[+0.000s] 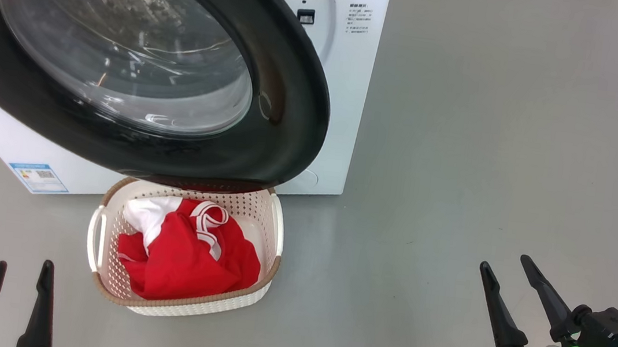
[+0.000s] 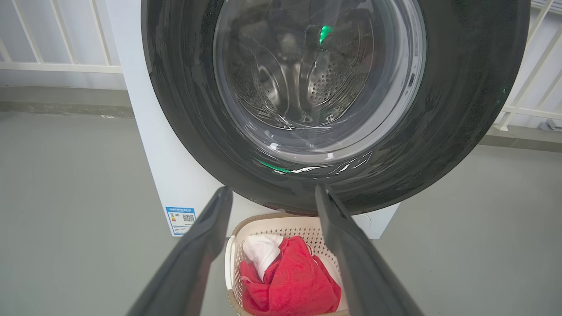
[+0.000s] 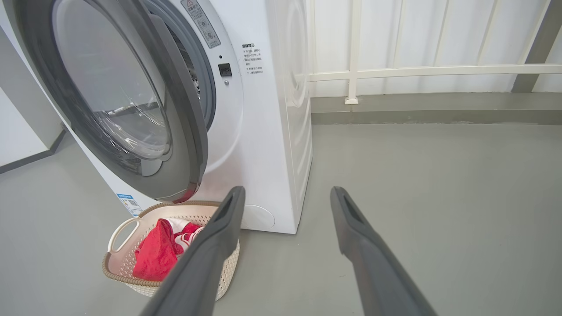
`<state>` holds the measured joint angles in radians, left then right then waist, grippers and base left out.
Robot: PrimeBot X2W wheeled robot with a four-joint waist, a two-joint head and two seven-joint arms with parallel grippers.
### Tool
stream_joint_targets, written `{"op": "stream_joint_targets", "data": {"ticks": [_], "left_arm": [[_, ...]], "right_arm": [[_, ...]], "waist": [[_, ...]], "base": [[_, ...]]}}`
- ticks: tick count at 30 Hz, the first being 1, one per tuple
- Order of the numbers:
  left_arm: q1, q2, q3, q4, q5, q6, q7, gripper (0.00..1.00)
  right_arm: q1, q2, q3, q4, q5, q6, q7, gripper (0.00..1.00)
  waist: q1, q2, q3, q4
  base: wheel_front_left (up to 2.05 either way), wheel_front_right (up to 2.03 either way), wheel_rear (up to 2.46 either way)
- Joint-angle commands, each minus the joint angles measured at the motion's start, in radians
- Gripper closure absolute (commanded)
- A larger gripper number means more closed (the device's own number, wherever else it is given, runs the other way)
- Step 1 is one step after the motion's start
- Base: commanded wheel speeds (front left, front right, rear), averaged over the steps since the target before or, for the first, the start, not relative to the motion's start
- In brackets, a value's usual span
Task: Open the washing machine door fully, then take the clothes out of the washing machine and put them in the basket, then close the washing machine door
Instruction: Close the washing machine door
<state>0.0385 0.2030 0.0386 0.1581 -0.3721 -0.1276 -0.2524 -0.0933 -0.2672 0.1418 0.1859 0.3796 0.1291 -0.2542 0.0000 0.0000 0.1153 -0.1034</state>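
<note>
The washing machine door (image 1: 282,100) stands partly open, its black rim and glass bowl (image 2: 316,74) hanging over the back of the basket (image 1: 104,232). The white washing machine (image 3: 263,145) is behind it. Red clothes (image 1: 188,259) with white trim lie in the cream basket (image 2: 232,267) on the floor; they also show as a red heap (image 3: 156,256) in the basket (image 3: 118,263) in the right wrist view. My left gripper (image 1: 18,274) is open at the lower left, short of the basket. Well right of the basket, my right gripper (image 1: 504,268) is open and holds nothing.
Grey floor (image 1: 494,130) spreads to the right of the machine. A white railing (image 3: 417,70) runs along the wall behind. A blue label (image 1: 39,178) sits low on the machine's front.
</note>
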Motion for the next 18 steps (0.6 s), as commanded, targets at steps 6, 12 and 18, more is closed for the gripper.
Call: {"op": "stream_joint_targets", "data": {"ticks": [6,12,18], "left_arm": [[-0.016,0.014,0.037,-0.032,0.009,-0.003,-0.009,0.0],[-0.027,0.007,0.027,-0.04,0.014,-0.003,-0.009,0.0],[-0.043,-0.012,0.021,-0.043,0.019,-0.003,-0.009,0.0]], "right_arm": [[-0.018,-0.008,0.011,-0.035,0.001,0.002,-0.008,0.0],[-0.048,0.0,0.035,-0.052,0.02,0.002,-0.008,1.0],[-0.123,0.013,0.093,-0.052,0.028,0.002,-0.008,1.0]], "waist": [[0.0,0.0,0.002,0.007],[0.0,0.0,0.01,0.031],[0.0,0.0,0.025,0.071]], "base": [[0.0,0.0,0.0],[0.0,0.0,0.0],[0.0,0.0,0.0]]}}
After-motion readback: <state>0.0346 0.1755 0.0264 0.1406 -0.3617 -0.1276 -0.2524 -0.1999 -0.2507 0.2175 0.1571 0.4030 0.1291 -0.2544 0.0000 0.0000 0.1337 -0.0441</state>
